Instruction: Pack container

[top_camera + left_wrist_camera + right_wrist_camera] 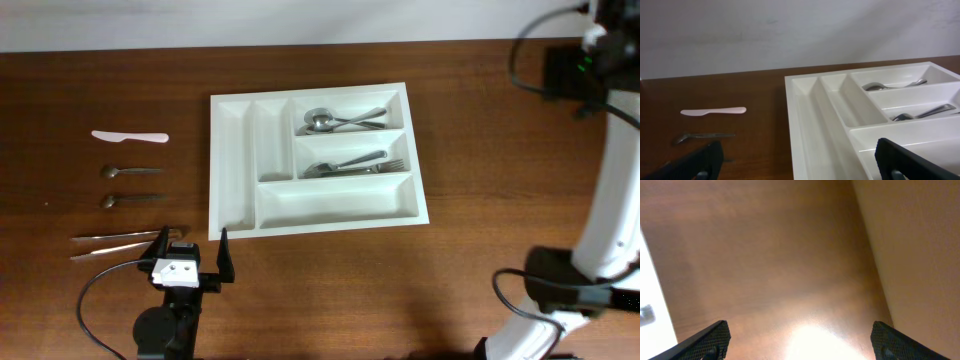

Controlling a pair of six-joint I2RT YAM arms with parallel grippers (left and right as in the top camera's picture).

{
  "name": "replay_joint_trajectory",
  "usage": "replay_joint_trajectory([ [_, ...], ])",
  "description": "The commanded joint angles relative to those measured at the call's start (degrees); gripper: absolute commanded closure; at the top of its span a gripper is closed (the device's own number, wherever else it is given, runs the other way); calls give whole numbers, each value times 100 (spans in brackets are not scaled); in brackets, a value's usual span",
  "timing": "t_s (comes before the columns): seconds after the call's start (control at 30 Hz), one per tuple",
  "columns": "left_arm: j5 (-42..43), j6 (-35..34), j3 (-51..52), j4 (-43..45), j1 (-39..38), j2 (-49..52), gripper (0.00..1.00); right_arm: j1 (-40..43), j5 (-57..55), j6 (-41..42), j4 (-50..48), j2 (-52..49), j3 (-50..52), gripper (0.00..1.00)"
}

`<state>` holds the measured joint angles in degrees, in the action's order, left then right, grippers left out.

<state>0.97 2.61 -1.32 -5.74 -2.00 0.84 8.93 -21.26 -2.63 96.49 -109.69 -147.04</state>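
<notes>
1. Five compartments make up the white cutlery tray [232,160]. It lies flat at mid-table with three long crosswise bays to its right and two narrow upright bays at its left.
2. Contents are sorted by type. The spoons [335,121] lie in the far crosswise bay and the forks [350,165] in the middle one. The near crosswise bay and both narrow bays are bare.
3. Unpacked stock lies in a column to the left of the tray, well apart from it: a white plastic knife [130,136], two teaspoons [132,171], and two long metal pieces [120,237], probably knives, though too fine to confirm. The gaps between the pieces appear meant to allow single picks.
4. Left gripper [192,245]: released, jaws spread wide with nothing between them. It sits at the near table edge, between the long metal pieces and the tray's near-left corner. I judge it best placed to fetch the next piece.
5. Right gripper [802,340]: released and empty, over bare wooden table [790,255]. Only a sliver of the tray shows at the left edge of the right wrist view. I judge it moving clear so the left arm has room.
</notes>
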Motion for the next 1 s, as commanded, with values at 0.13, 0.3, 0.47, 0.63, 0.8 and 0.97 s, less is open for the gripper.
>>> replay_joint_trajectory([
  [0.13,-81,48,22,-13,31,-48,1,1593,2120,-1381,-461,466,1659,8],
  [0.3,-81,48,22,-13,31,-48,1,2293,3075,-2035,-699,466,2518,1],
  [0.47,-81,48,22,-13,31,-48,1,2376,3062,-2050,-970,466,3008,1],
  [0.63,-81,48,22,-13,31,-48,1,2345,2516,-1801,-1453,461,3554,1],
  [0.8,-81,48,22,-13,31,-48,1,2345,2127,-1797,-1976,431,4190,1],
  [0.97,-81,48,22,-13,31,-48,1,2374,2052,-1788,-2485,431,4983,1],
])
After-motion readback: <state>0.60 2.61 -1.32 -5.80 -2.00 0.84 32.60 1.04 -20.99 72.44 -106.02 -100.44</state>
